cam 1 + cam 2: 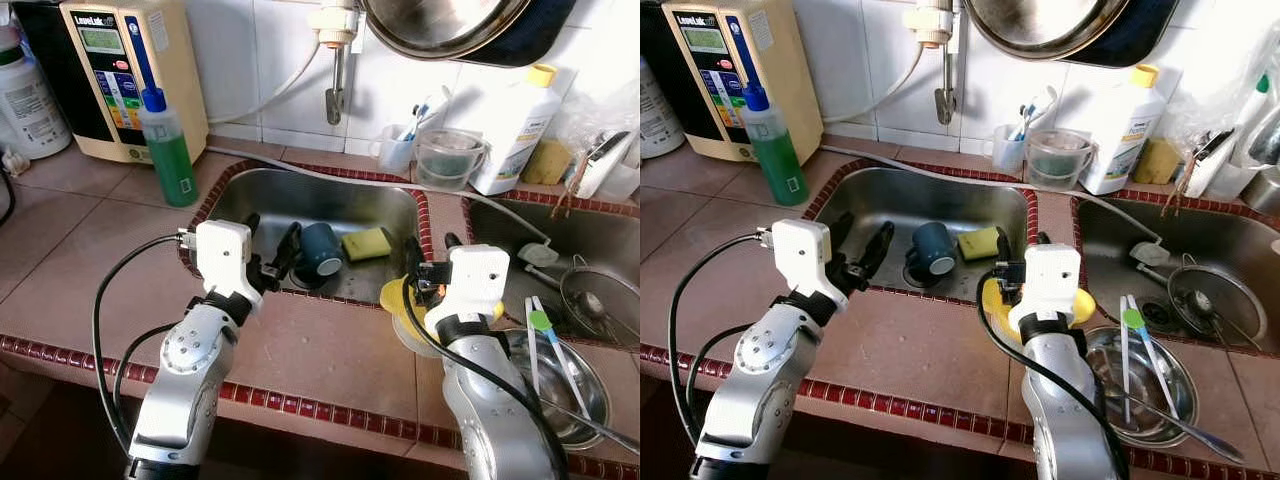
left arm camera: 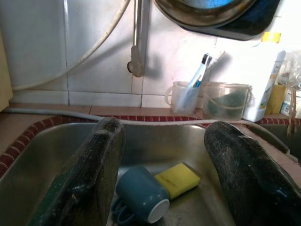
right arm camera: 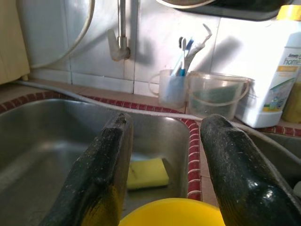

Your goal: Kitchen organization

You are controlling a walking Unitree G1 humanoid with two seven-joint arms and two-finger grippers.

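A dark blue mug (image 1: pixel 320 250) lies on its side in the left steel sink (image 1: pixel 330 195), base toward me, with a yellow sponge (image 1: pixel 367 243) just to its right. My left gripper (image 1: pixel 272 245) is open over the sink's near rim, its fingers pointing level toward the back wall, higher than the mug (image 2: pixel 141 195). To the right, my right gripper (image 1: pixel 430 255) is open too, hovering over a yellow bowl (image 1: pixel 395 296) on the counter strip between the two sinks. That bowl (image 3: pixel 174 214) shows low between its fingers, and the sponge (image 3: pixel 146 173) lies beyond.
A green soap bottle (image 1: pixel 170 145) and a beige water unit (image 1: pixel 120 70) stand at the back left. The tap (image 1: pixel 335 90) hangs over the sink. A brush cup (image 1: pixel 397 148), a clear tub (image 1: pixel 447 158) and a white bottle (image 1: pixel 515 125) line the back ledge. A steel bowl (image 1: pixel 560 380) holding utensils sits at the right.
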